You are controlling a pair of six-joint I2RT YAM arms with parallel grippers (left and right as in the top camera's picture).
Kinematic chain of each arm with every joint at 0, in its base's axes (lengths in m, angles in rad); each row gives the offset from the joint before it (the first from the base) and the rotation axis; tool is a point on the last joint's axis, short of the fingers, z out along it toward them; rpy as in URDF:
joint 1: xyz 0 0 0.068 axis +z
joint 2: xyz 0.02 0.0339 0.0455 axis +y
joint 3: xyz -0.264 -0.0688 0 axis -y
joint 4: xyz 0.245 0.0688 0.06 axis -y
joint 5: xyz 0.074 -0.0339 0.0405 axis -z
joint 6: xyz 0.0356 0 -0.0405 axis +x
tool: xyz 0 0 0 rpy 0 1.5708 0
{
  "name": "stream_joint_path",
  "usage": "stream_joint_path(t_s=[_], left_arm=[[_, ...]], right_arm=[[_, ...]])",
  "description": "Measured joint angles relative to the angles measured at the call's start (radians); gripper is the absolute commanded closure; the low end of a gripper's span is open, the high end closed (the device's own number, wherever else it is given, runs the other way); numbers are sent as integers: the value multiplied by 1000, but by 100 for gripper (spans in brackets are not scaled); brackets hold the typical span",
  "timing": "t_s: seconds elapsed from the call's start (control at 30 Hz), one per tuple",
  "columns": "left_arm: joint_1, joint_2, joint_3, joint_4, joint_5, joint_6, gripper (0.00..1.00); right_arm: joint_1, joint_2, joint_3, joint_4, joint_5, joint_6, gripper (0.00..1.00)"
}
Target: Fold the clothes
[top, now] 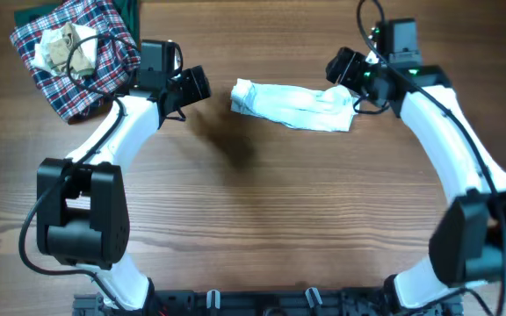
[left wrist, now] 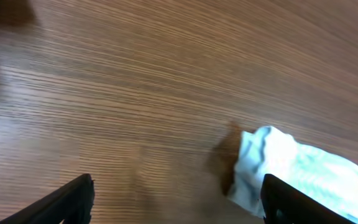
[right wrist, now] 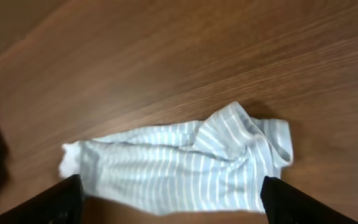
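Wood-grain surface (top: 253, 219) runs across the whole overhead view. I see the pants (top: 297, 107) lying as a crumpled horizontal strip in the upper middle of the frame, resting on the wood. My right tool (top: 341, 68) sits at the strip's right end. In its wrist view both fingers (right wrist: 291, 202) stand wide apart at the bottom corners, with the striped fabric between them and not gripped. My left tool (top: 198, 85) is just left of the strip, apart from it, jaws spread and empty. At upper left, a plaid cloth (top: 104, 61) lies bunched with a beige cloth (top: 60, 48) on top.
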Motion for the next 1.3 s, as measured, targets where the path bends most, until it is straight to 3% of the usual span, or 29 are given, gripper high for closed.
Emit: stream_joint_path(t_s=[0.4, 1.17, 1.3], left_arm=[[-131, 153, -2, 232, 228, -13, 18], [-163, 199, -2, 260, 90, -71, 24], [-172, 213, 1, 267, 106, -71, 32]], right_arm=[[-40, -28, -2, -191, 41, -93, 0], [-52, -28, -2, -257, 29, -153, 0], [-52, -28, -2, -268, 21, -153, 0]])
